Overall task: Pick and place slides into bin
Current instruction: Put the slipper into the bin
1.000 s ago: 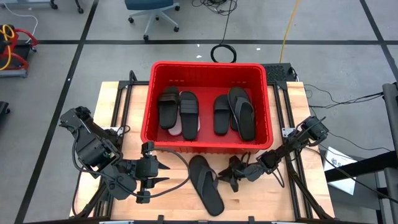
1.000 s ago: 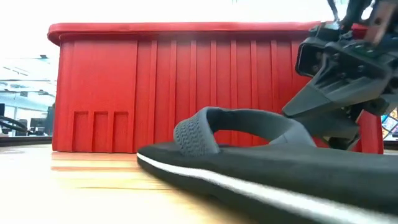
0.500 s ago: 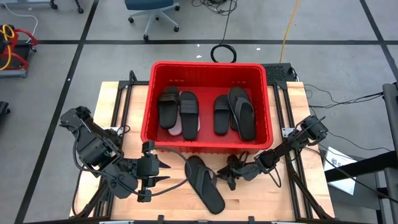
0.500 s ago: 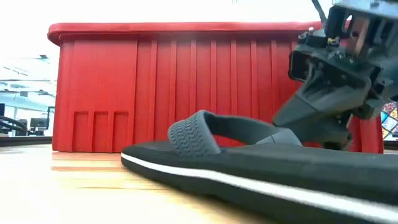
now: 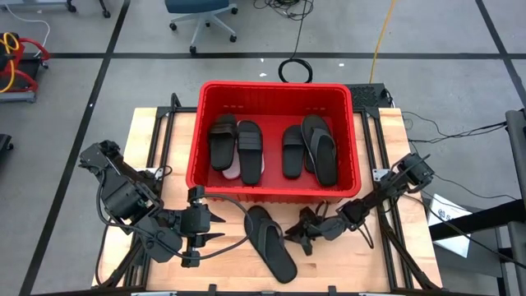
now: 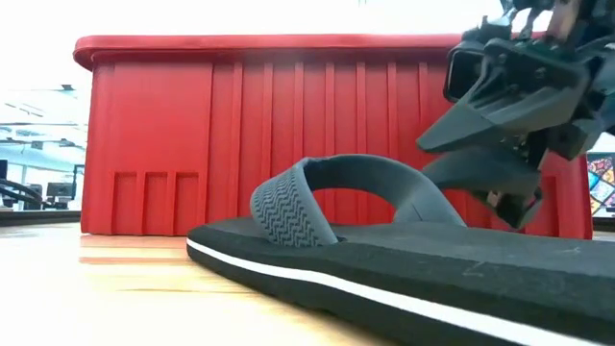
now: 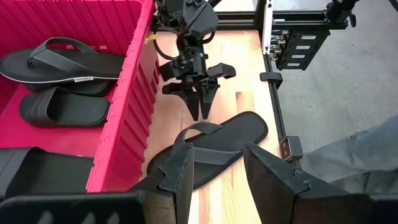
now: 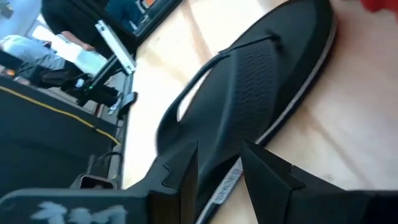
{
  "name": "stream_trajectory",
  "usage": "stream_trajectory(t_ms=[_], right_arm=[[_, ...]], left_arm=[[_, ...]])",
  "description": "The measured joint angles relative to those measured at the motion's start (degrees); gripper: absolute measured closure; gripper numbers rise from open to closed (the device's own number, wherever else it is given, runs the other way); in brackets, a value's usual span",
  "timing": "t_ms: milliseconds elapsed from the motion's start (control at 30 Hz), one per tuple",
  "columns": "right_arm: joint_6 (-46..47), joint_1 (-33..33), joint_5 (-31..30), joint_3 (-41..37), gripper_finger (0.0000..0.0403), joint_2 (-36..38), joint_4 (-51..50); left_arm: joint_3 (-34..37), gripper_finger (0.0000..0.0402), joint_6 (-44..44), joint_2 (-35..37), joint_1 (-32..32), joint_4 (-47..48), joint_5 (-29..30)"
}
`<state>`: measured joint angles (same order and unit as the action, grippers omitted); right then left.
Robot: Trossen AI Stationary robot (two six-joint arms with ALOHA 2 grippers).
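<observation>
Your last flip-flop [image 5: 271,244] lies flat on the bench [image 5: 156,148], just in front of the bin [image 5: 353,173], strap up and angled across the front edge. That leaves its sole edge free on both sides, which probably suits a pinch from the right. The other slides [image 5: 246,150] already lie inside the bin, soles down, side by side. Your right claw [image 5: 301,238] sits low, just beside the flip-flop's right edge, jaws parted and holding nothing, tips aimed at the sole. Your left claw [image 5: 215,228] waits on the other side, high above the bench, also parted and empty, clear of the approach.
</observation>
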<state>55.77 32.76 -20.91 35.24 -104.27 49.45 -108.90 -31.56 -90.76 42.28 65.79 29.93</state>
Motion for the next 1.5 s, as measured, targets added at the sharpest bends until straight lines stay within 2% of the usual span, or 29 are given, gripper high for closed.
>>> stream_trajectory(t_ms=[300,533,733,1033,1500], right_arm=[[-1.12,0.35,-0.17,0.3,0.0287,0.0,-1.43],[-4.26,1.12,-0.35,5.51,0.0287,-0.02,-9.84],[-2.36,1.07,-3.4,5.81,0.0287,-0.02,-12.4],[-0.9,0.4,-6.57,5.79,0.0287,-0.02,-13.29],[-0.94,-0.19,-6.14,5.84,0.0287,-0.82,-12.88]], left_arm=[[-0.02,0.0263,0.03,0.0,0.0,0.01,-0.04],[0.0,0.0263,0.01,0.0,0.0,0.01,-0.04],[0.0,0.0263,0.01,0.0,0.0,0.01,-0.13],[0.0,0.0263,0.19,0.0,0.0,0.0,-0.13],[0.0,0.0263,0.34,0.0,0.0,-0.01,-0.13]])
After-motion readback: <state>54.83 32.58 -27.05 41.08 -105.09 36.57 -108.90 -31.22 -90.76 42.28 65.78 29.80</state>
